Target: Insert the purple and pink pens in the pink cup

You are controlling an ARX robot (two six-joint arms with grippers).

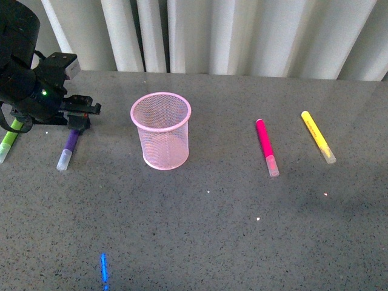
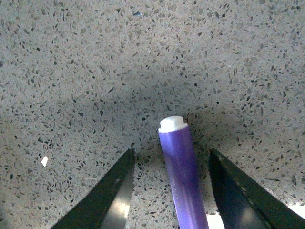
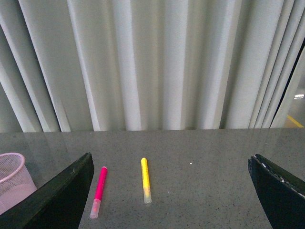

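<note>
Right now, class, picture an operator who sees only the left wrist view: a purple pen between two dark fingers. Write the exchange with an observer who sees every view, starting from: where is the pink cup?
Observer: The pink cup stands upright on the table, to the right of the left gripper in the front view, clear of it.
Operator: Anything inside it?
Observer: No, it is empty; the pink pen lies flat on the table further right.
Operator: And the right gripper?
Observer: Open, holding nothing, facing the pink pen and a yellow marker.
</note>
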